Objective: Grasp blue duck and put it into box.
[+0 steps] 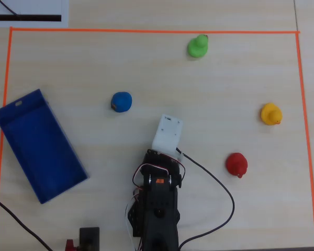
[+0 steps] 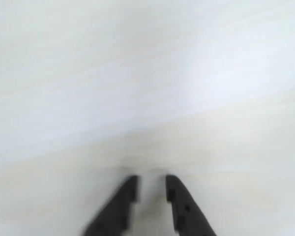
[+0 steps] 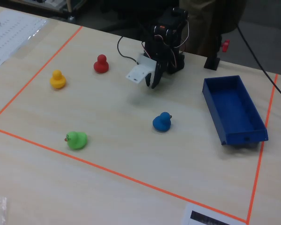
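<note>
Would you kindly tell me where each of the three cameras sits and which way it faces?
Overhead view: above the table, looking straight down; arm enters from the bottom edge.
Wrist view: rides on the arm, facing bare blurred tabletop; only the gripper shows.
Fixed view: across the table, facing the arm, gripper hanging down.
Shared: overhead and fixed views both show the blue duck and the box.

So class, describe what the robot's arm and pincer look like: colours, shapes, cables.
The arm is black, with red and white wires looped over it and a black cable trailing away. A white box-shaped part sits near its tip. The pincer has two black tapering fingers.
</note>
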Action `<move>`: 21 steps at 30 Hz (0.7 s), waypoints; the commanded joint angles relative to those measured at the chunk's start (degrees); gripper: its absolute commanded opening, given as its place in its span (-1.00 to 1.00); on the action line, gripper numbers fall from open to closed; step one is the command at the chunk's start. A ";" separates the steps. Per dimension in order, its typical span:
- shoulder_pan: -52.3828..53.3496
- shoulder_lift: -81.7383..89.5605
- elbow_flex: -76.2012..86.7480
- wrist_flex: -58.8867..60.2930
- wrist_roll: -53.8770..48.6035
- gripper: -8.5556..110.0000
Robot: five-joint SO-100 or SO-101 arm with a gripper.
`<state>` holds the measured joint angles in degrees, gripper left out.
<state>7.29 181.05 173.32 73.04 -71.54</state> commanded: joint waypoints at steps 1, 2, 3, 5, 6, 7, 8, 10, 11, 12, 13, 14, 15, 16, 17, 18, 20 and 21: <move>-1.32 -21.53 -22.32 0.09 2.64 -0.42; -2.37 -25.22 -27.07 0.26 3.96 -0.38; -3.69 -29.00 -31.73 0.44 5.45 -0.35; -6.24 -36.47 -40.61 0.44 8.70 -0.29; -7.38 -40.61 -45.00 0.44 10.28 -0.27; -8.26 -44.65 -49.31 0.35 11.78 -0.25; -9.05 -48.52 -53.17 -0.09 13.10 -0.24; -10.20 -55.90 -59.50 -1.23 15.12 -0.24; -10.63 -59.15 -61.52 -2.20 15.73 -0.23; -11.07 -61.87 -62.75 -3.60 16.17 -0.23; -11.43 -64.34 -63.37 -5.36 16.61 -0.23; -11.69 -66.62 -63.46 -7.12 16.96 -0.23; -11.69 -68.73 -63.46 -9.14 17.23 -0.23; -11.78 -70.66 -63.02 -11.16 17.58 -0.23; -11.78 -72.42 -62.49 -13.10 17.67 -0.23; -11.78 -74.00 -61.70 -15.03 17.84 -0.23; -12.13 -76.55 -60.03 -18.46 18.28 -0.23; -12.39 -77.61 -59.33 -19.86 18.46 -0.22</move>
<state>-4.13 105.56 113.12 58.89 -53.88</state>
